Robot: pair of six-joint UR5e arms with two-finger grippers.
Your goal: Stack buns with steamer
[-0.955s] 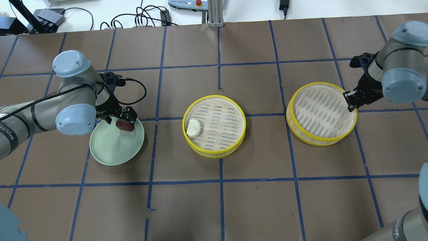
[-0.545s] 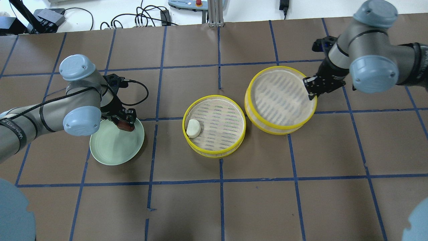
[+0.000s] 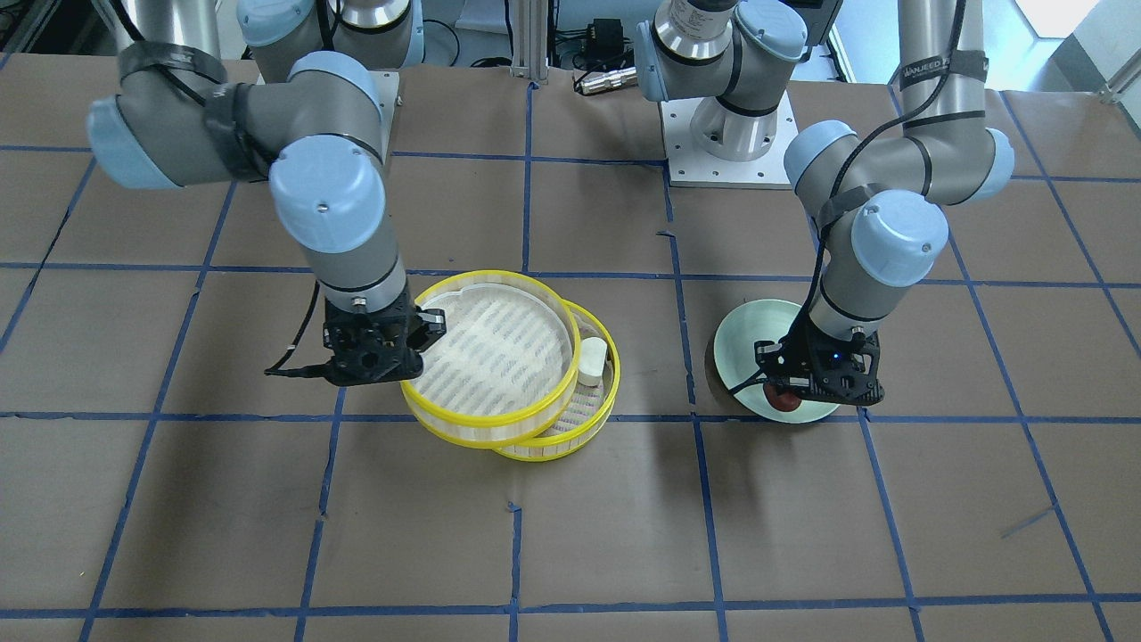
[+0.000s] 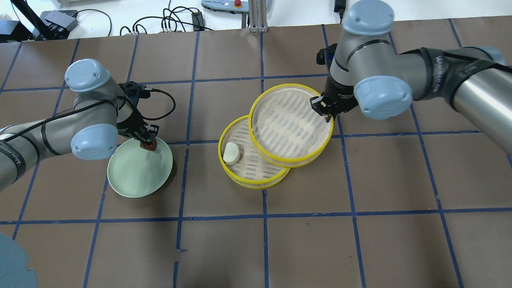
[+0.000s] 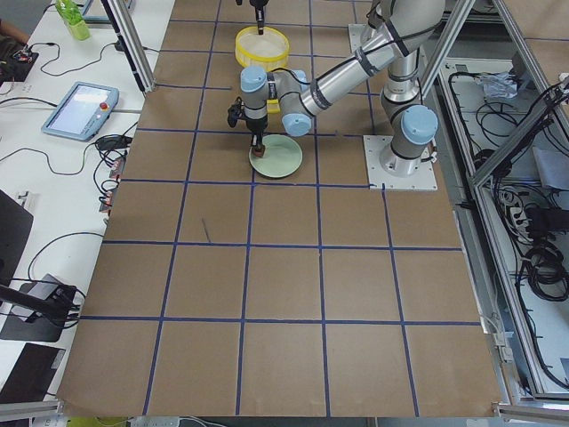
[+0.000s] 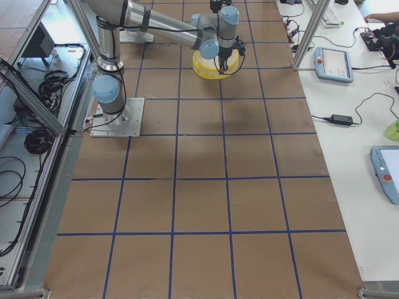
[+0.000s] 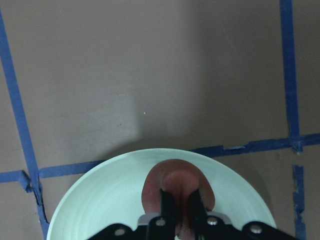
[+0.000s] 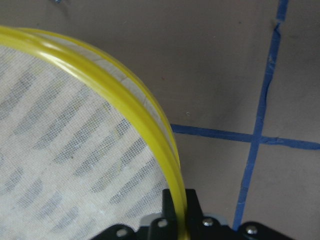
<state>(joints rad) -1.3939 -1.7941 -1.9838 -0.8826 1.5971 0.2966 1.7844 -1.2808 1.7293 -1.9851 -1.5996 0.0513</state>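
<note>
The buns are apart. The dark reddish-brown bun is pinched between the closed fingers of the left gripper, at the far edge of the pale green plate, on the side away from the robot. I cannot tell whether it rests on the plate or hangs just clear of it. The white bun lies inside the lower steamer tray, against its left wall as seen from behind the robot.

The right gripper is clamped on the yellow rim of a second steamer tray, one finger inside the wall and one outside. That tray is empty and is held above the lower one but off centre. It covers the lower tray's far right part and leaves the white bun showing. Both trays have yellow rims and pale mesh floors. Everything sits on a brown table marked with a blue tape grid.
</note>
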